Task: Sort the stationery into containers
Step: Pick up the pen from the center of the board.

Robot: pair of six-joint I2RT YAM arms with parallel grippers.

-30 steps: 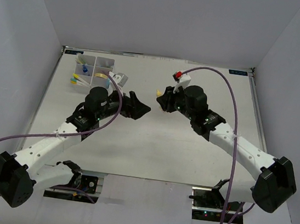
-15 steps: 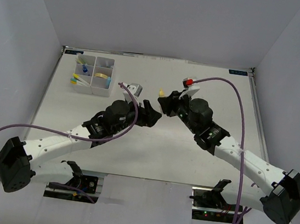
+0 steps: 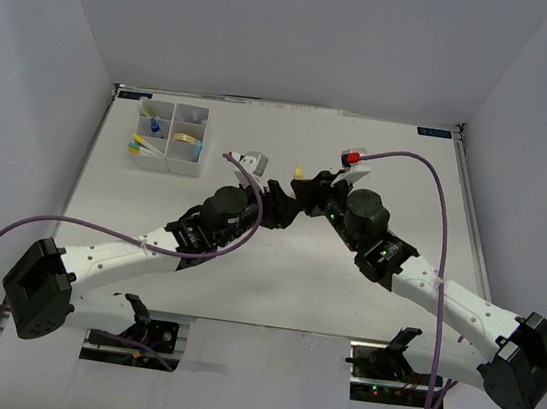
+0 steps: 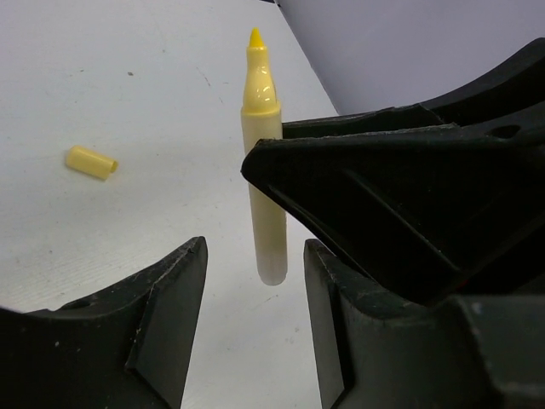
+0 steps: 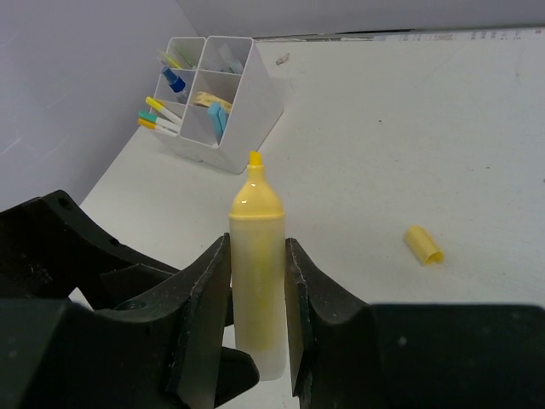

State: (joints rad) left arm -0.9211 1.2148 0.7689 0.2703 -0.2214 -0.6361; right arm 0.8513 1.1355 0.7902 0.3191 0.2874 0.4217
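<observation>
My right gripper [image 5: 255,244] is shut on an uncapped yellow marker [image 5: 255,204], held upright with its tip up, above the table's middle [image 3: 299,174]. My left gripper [image 4: 254,254] is open, one jaw on each side of the marker's lower end [image 4: 266,247], with a gap on both sides. The two grippers meet tip to tip in the top view, left [image 3: 279,203] and right [image 3: 306,191]. The marker's yellow cap [image 5: 423,244] lies loose on the table [image 4: 91,162]. The containers, a white divided organizer [image 3: 182,163], stand at the far left holding several stationery items [image 5: 255,102].
The right gripper's black fingers [image 4: 383,196] fill the right side of the left wrist view. Purple cables loop from both wrists over the table [image 3: 427,184]. White walls close the table in on the left, back and right.
My left arm swung right and met the right gripper at the middle, and its jaws narrowed around the marker's lower end. The right gripper rose slightly, still gripping the marker.
</observation>
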